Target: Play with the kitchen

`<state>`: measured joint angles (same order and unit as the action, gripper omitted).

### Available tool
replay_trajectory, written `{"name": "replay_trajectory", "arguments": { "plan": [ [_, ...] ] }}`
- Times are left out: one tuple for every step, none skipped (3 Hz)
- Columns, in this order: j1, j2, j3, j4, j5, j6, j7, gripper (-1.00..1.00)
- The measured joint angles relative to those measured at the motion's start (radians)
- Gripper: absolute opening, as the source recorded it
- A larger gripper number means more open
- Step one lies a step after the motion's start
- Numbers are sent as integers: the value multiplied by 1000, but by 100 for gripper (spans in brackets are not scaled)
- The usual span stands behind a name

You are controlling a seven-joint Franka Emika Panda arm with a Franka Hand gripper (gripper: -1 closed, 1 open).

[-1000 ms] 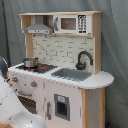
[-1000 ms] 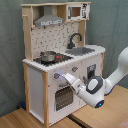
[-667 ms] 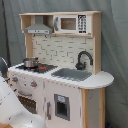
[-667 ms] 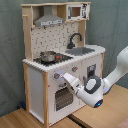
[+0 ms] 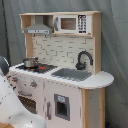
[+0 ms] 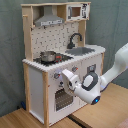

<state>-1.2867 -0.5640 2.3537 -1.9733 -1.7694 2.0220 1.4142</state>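
Kitchen [image 6: 55, 55] fills centre-left of frame in second exterior view; gripper [image 6: 64, 78] at lower centre, pressed up to front panel by knobs [image 6: 56, 76], oven door [image 6: 62, 97] just below; whether fingers are open or hold anything: can't tell; arm enters from right.

One kitchen [image 5: 62, 75] [image 6: 60, 60], with one faucet [image 5: 84, 59] [image 6: 75, 39], one sink [image 5: 71, 74] [image 6: 80, 50], one pot [image 5: 30, 63] [image 6: 48, 56], one microwave [image 5: 70, 23] [image 6: 75, 11], one hood [image 5: 38, 27] [image 6: 48, 19].
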Motion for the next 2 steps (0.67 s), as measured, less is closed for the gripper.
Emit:
{"name": "replay_trajectory", "arguments": {
  "plan": [
    [-40, 0, 0, 31, -35, 45, 71, 100],
    [-50, -12, 3, 48, -38, 96, 157, 100]
  ]
}}
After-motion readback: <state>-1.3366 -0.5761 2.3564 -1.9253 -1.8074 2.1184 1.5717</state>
